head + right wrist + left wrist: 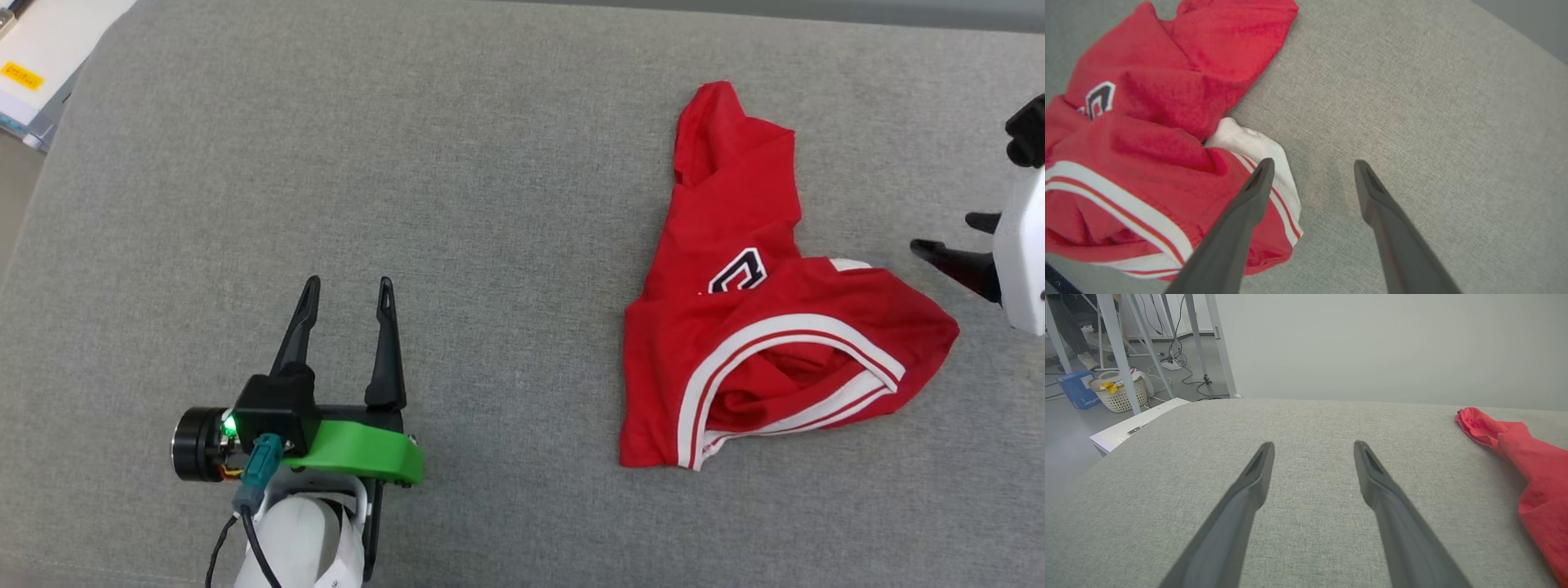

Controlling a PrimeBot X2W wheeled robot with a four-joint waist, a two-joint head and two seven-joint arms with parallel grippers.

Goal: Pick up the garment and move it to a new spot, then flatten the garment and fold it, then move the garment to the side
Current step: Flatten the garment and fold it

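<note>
Toward the right edge of the grey fabric worktop [490, 163], a crumpled red, white-trimmed jersey T-shirt [735, 327] lies beside the spread right gripper [940, 231]. Pinching one layer could drag it bunched.

left gripper [349, 282] spread wide, right gripper [941, 231] spread, pointing left

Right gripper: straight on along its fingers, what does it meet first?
Probably the garment: the right gripper, open, has one finger over its white sleeve edge, the other over bare grey surface. It is above the table; how high is unclear.
</note>
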